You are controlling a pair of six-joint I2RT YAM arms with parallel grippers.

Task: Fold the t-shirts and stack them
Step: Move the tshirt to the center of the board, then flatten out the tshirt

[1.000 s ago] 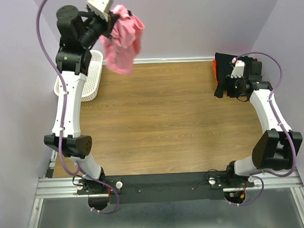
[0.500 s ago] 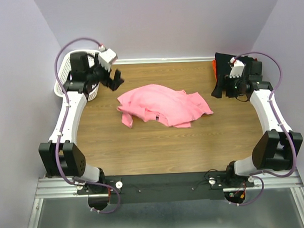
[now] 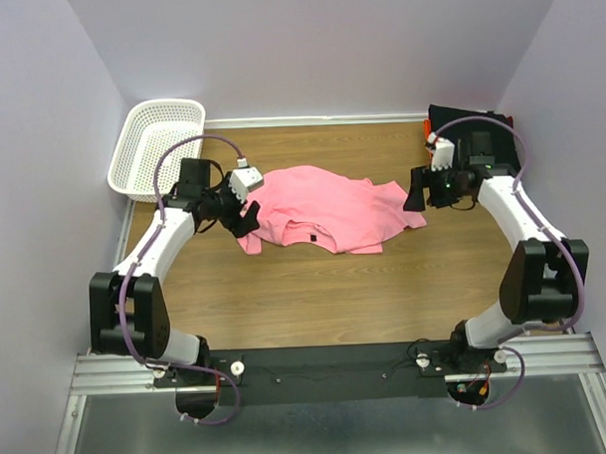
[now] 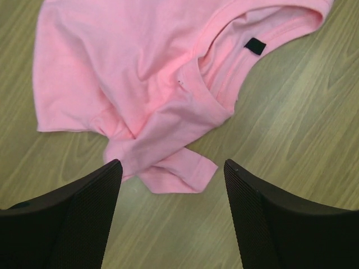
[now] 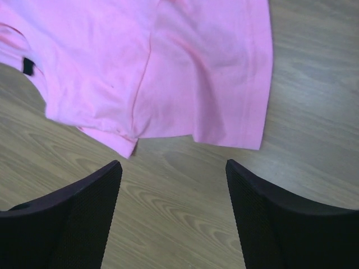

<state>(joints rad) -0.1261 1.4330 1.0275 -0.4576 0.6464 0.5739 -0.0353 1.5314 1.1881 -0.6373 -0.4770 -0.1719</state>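
Note:
A bright pink t-shirt (image 3: pixel 322 206) lies crumpled on the wooden table (image 3: pixel 335 286), its collar with a black tag facing the near side. My left gripper (image 3: pixel 245 219) stands open at its left edge; in the left wrist view the pink t-shirt (image 4: pixel 140 67) has a twisted sleeve just ahead of the empty left gripper (image 4: pixel 171 163). My right gripper (image 3: pixel 416 190) stands open at the right edge; the right wrist view shows the pink t-shirt (image 5: pixel 168 61) hem beyond the empty right gripper (image 5: pixel 173 163). A black t-shirt (image 3: pixel 458 117) lies on an orange-red one (image 3: pixel 426 131) at the back right.
A white lattice basket (image 3: pixel 159 142) sits at the back left corner, holding nothing that I can see. Purple walls close in the table on three sides. Bare wood lies between the pink shirt and the arm bases.
The left gripper held the pink shirt up high, let it go, and it landed on the table. The left arm came down to its left edge; the right gripper moved to its right edge.

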